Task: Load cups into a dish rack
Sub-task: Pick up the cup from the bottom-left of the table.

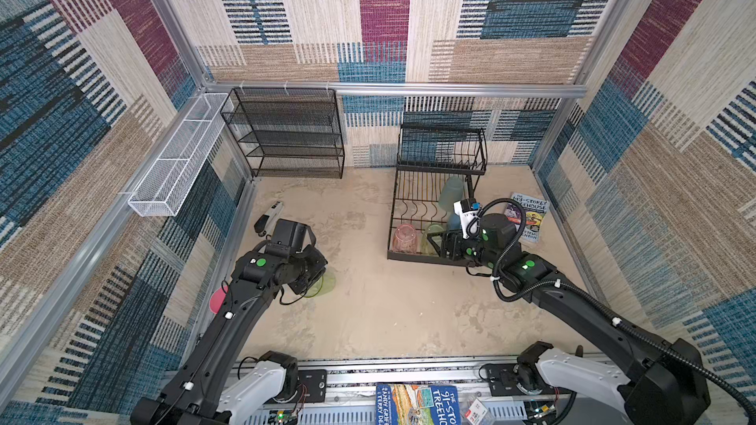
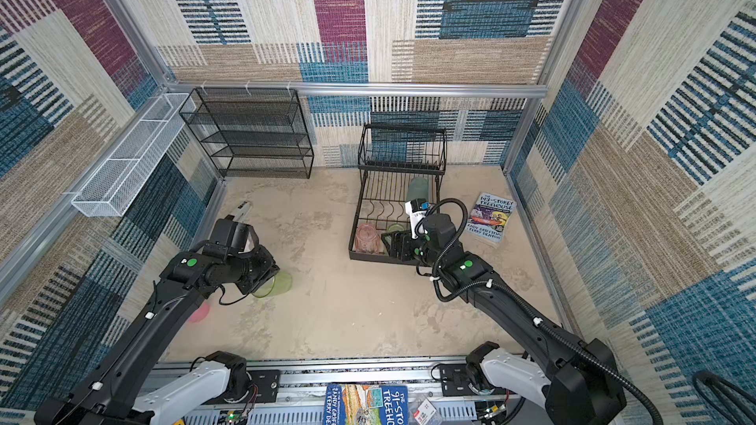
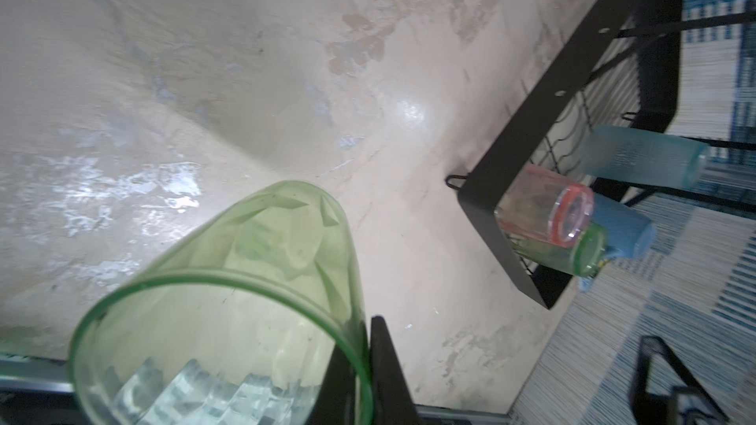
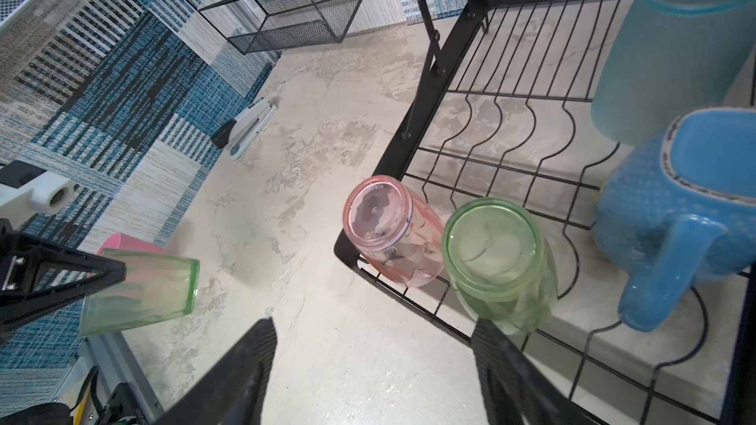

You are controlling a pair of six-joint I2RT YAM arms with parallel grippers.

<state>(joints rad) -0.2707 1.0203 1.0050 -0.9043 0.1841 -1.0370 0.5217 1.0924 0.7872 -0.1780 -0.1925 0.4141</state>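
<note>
Surroundings: a white-and-black stapler (image 1: 270,216) lay by the left wall, just beyond my left wrist. The black mesh shelf unit (image 1: 286,132) stood at the back wall and the white mesh basket (image 1: 176,157) hung on the left wall, both well apart from the work. A "143-Storey Treehouse" book (image 2: 493,216) lay flat just right of the dish rack (image 1: 409,257).

In the way: my right gripper (image 4: 374,365) hung at the rack's front edge with its fingers spread wide, gripping nothing. One finger sat just in front of the racked green tumbler (image 4: 499,255). The front of the lower tray was taken. The peach-pink tumbler (image 4: 392,231) was in the front-left corner with the racked green tumbler beside it, both bottom-up and leaning. The light-blue mug (image 4: 671,214) came next along, handle toward my right gripper, with the teal tumbler (image 4: 671,47) behind it.

Task cup: my left gripper (image 3: 364,365) pinched the second green tumbler (image 3: 245,280) by its rim wall, one finger inside and one outside. It was translucent and tipped on its side, mouth at the gripper, faceted base pointing away, well left of the rack. It was clear of the table. The opaque pink cup (image 4: 122,243) sat on the table to its left, partly hidden by my left arm in both top views.
</note>
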